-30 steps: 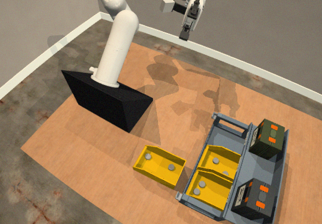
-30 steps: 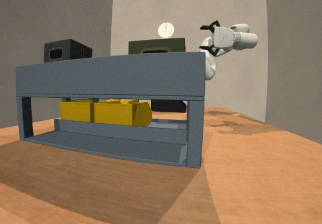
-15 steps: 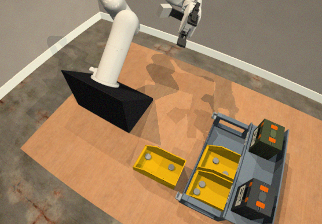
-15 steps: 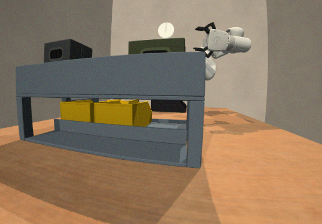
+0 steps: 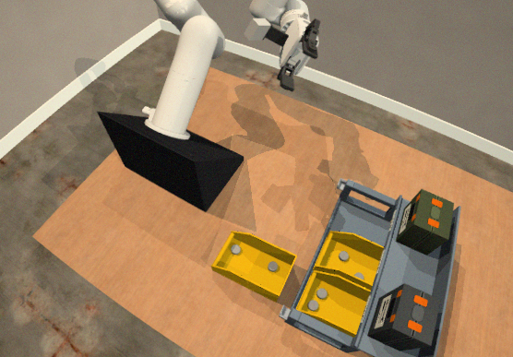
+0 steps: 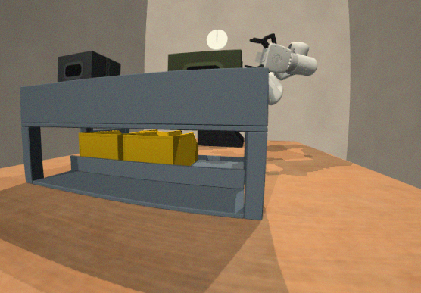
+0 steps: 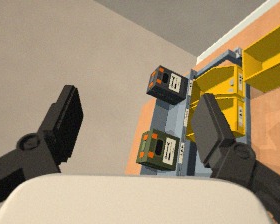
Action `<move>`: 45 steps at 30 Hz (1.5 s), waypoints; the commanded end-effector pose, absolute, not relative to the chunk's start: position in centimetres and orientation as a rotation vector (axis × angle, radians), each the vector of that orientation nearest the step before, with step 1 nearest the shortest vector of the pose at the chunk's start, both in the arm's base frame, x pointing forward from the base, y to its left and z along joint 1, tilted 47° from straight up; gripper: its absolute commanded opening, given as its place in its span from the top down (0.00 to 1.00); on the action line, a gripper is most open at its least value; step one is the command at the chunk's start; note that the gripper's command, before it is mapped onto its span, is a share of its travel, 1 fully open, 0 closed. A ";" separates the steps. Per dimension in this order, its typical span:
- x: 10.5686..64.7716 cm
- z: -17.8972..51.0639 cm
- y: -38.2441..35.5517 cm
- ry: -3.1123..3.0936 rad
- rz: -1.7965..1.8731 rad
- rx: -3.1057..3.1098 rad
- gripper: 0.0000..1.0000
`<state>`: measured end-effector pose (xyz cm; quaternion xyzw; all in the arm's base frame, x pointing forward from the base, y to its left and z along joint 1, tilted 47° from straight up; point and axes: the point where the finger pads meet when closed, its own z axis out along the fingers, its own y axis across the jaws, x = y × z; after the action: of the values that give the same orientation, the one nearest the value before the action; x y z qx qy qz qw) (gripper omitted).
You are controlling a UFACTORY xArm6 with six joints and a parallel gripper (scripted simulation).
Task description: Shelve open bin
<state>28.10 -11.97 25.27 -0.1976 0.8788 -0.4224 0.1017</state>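
Note:
The open yellow bin [image 5: 258, 273] [image 7: 271, 55] stands level on the table in front of the shelf, low open front away from the shelf. Two grey round parts lie in it. The blue-grey shelf [image 5: 318, 333] [image 6: 144, 101] holds two yellow bins side by side, an end bin [image 5: 339, 313] [image 6: 100, 147] and a middle bin [image 5: 355, 271] [image 6: 148, 151]. Both stand level, open fronts out, with parts in them. The free place [image 5: 360, 220] is beside the middle bin, at the row's other end. My gripper [image 5: 299, 65] [image 6: 251, 53] [image 7: 138, 104] is wide open and empty, high above and away from the bins.
A green box [image 5: 426, 230] [image 6: 204, 57] [image 7: 158, 150] and a dark grey box [image 5: 401, 317] [image 6: 104, 69] [image 7: 166, 85] stand on the shelf's upper level behind the row. An end rail [image 5: 369, 202] bounds the free place. The black arm base [image 5: 161, 170] stands across the table.

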 end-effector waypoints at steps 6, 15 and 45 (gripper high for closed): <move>29.7 21.9 -12.8 2.434 -1.295 -0.796 0.00; 30.6 19.4 -13.1 2.306 -1.335 -0.957 0.00; 32.7 13.4 -14.0 2.007 -1.387 -1.305 0.00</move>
<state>32.03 -13.50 13.79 -0.4607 0.7312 -0.4801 0.1502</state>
